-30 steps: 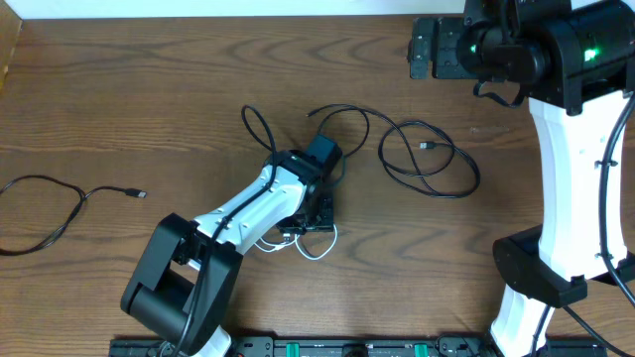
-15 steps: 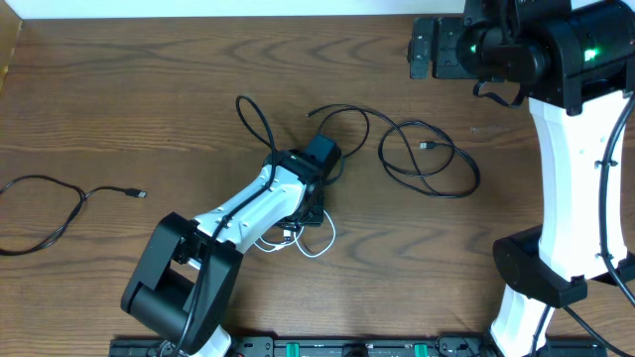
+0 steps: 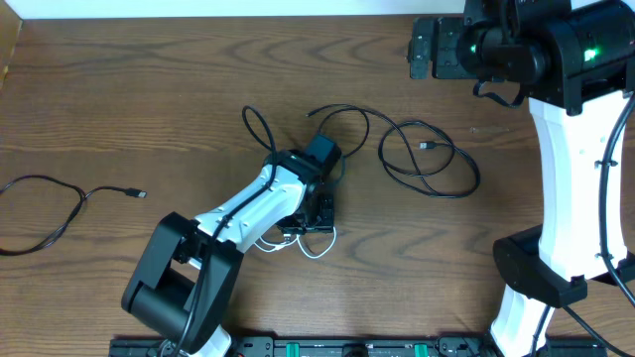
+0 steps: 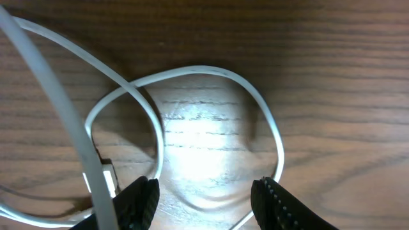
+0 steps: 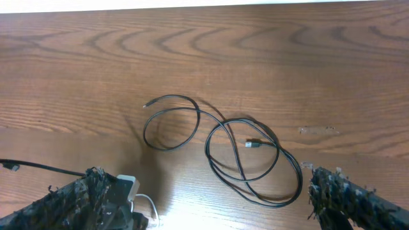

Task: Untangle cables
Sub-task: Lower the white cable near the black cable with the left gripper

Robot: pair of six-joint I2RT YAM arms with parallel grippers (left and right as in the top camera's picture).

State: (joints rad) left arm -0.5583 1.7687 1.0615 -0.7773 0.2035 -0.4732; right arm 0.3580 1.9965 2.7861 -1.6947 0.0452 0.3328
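Left gripper [image 4: 204, 201]: low over the middle of the table [image 3: 149, 79], jaws parted, nothing clamped between them.
White cable [image 4: 211, 70]: looped on the wood just ahead of the left fingertips, crossing itself once.
Right gripper [image 5: 217, 191]: raised over the far right corner, jaws wide, empty.
Coiled black cable [image 3: 437, 164]: right of centre.
Its looped end [image 3: 260, 127]: beside the left arm.
Lone black cable [image 3: 50, 203]: left edge, well apart from the rest.
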